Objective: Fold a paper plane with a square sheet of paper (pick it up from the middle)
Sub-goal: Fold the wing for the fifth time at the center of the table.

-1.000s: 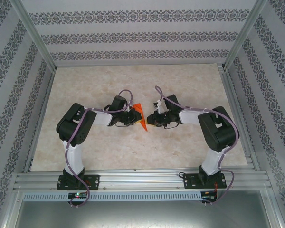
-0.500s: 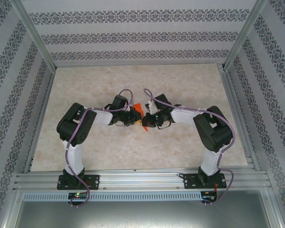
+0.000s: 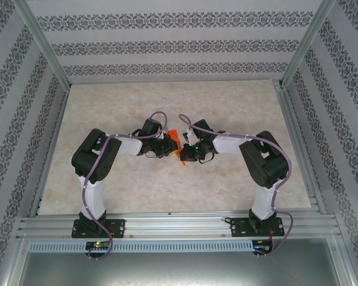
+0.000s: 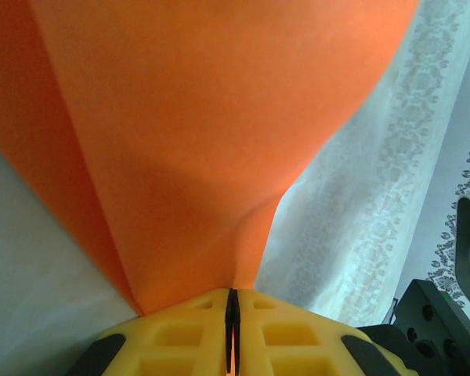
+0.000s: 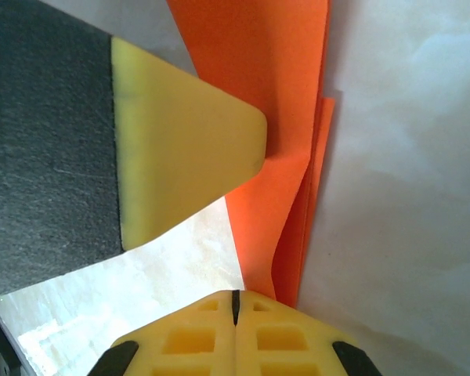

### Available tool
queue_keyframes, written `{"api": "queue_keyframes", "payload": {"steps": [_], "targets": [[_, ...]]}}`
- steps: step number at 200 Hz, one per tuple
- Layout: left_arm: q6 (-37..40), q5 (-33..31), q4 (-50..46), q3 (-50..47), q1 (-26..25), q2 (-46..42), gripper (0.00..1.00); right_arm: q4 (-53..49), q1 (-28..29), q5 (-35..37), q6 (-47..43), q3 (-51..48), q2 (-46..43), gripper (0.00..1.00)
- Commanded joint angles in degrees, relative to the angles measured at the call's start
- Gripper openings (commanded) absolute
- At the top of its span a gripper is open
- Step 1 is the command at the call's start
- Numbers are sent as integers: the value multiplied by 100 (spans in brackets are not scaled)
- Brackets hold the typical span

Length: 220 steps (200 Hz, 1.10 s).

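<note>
The orange-red sheet of paper [image 3: 175, 143], folded into layers, rests on the table between the two arms. My left gripper [image 3: 167, 146] is shut on it. In the left wrist view the paper [image 4: 196, 117] fans up and out from the closed jaw seam of the left gripper [image 4: 233, 294]. My right gripper [image 3: 183, 152] sits close against the paper from the right, shut. In the right wrist view the folded paper [image 5: 258, 70] runs down beside the right gripper [image 5: 236, 296], its lower end touching the right finger rather than lying in the seam. A yellow left finger [image 5: 180, 157] presses the paper's side.
The marble-patterned table [image 3: 238, 107] lies under both arms, inside patterned walls and a metal frame [image 3: 167, 223]. Both arms are bent inward and almost touch at the table's middle.
The right arm lowered its gripper a little at the paper, and its jaws closed. The left arm kept the paper in about the same place.
</note>
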Motion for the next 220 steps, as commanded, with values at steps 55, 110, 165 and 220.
{"api": "queue_keyframes", "payload": {"steps": [55,110,165,220], "targets": [[124,-992,-1097,-28,-21,402,12,-512,-30,147,-235,-486,76,0],[108,-1064,-1140,-106,-12,424,11,-633,-29,-165,-207,-1335,-525,0],[160,-832,-781,-150,-10,374,11,-495,-111,-135,-22,-846,-1261,0],[141,-612,-494,-136,-13,339,11,1,-3,-82,175,-25,-351,0]]}}
